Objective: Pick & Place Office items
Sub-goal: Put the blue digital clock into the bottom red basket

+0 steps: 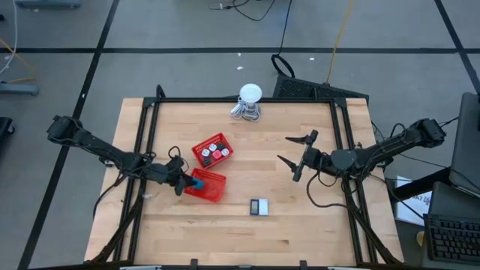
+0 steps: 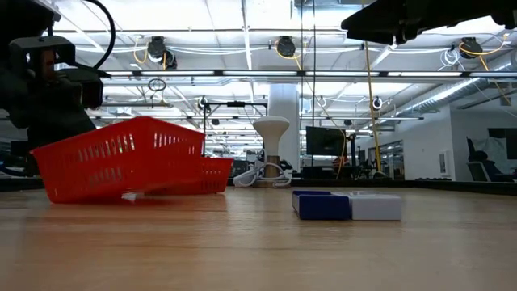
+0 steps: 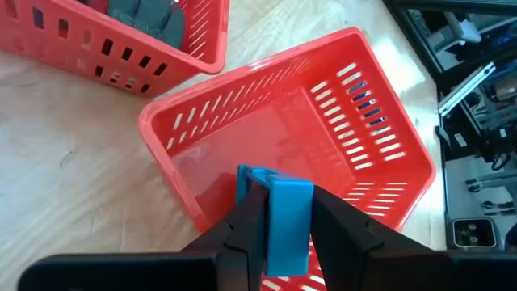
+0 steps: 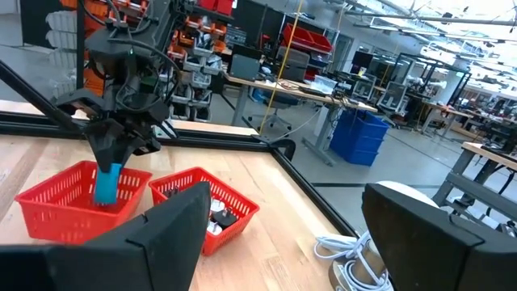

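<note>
- Holding a light blue piece (image 3: 284, 220) between its two fingers, the left gripper (image 1: 182, 182) is over the near basket (image 1: 211, 187), at that basket's left rim. The fingers are almost closed and press both sides of the piece, as the left wrist view shows.
- The blue piece hangs above the inside of this basket; whether it touches the bottom cannot be told. In the right wrist view it (image 4: 107, 183) points down into the basket (image 4: 73, 198).
- The near basket is tilted in the low view (image 2: 121, 166), with one side lifted from the table (image 1: 300, 217). Its visible floor is bare red plastic in the left wrist view.
- Just beside it, farther back, stands the second basket (image 1: 213, 150). Several small pieces (image 1: 216, 152) lie in it, red, white and black.
- Behind the baskets, near the far edge of the table, stands a white gadget (image 1: 249, 101) with a round head and a coiled cable.
- To the right of the near basket, near the front of the table, one small piece (image 1: 259, 207) lies alone. In the low view it (image 2: 347, 205) is half blue and half white.
- At the right, the right gripper (image 1: 298, 156) hangs above the table with the fingers spread wide and nothing between them, well apart from the baskets.
</note>
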### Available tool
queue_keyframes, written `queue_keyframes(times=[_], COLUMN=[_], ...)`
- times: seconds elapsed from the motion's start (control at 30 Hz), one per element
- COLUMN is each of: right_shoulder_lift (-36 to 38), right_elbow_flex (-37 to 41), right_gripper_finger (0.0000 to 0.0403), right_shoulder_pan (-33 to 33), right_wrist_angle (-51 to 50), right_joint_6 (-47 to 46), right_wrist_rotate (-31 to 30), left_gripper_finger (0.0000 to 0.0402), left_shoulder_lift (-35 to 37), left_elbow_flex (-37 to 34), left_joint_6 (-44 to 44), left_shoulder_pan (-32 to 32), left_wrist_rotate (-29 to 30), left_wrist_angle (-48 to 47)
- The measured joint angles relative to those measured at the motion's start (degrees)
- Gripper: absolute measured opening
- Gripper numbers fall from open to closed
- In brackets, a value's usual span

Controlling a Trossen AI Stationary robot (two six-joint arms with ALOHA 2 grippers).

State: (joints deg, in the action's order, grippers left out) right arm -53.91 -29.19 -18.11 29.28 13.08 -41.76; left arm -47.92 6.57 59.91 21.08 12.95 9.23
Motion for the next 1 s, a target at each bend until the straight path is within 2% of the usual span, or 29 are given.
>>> queue_keyframes(times=[0.2,0.33,0.57,0.8,1.0], right_shoulder_lift=[0.0,0.0,0.0,0.0,0.0], right_elbow_flex=[0.0,0.0,0.0,0.0,0.0], right_gripper_finger=[0.0309,0.0309,0.0309,0.0309,0.0309], right_shoulder_pan=[0.0,0.0,0.0,0.0,0.0], right_wrist_angle=[0.0,-0.3,-0.7,-0.8,-0.8], right_joint_6=[-1.8,-1.9,-1.9,-1.9,-1.9], right_wrist_rotate=[0.0,0.0,0.0,0.0,0.0], left_gripper_finger=[0.0092,0.0092,0.0093,0.0093,0.0093], left_shoulder_lift=[0.0,0.0,0.0,0.0,0.0], left_elbow_flex=[0.0,0.0,0.0,0.0,0.0], left_joint_6=[0.5,0.1,-5.4,-5.5,-11.0], left_shoulder_pan=[-0.1,-0.1,-0.7,-0.8,-0.8], left_wrist_rotate=[0.0,-0.1,-3.4,-4.0,-3.9], left_wrist_angle=[0.6,4.3,8.3,9.0,14.1])
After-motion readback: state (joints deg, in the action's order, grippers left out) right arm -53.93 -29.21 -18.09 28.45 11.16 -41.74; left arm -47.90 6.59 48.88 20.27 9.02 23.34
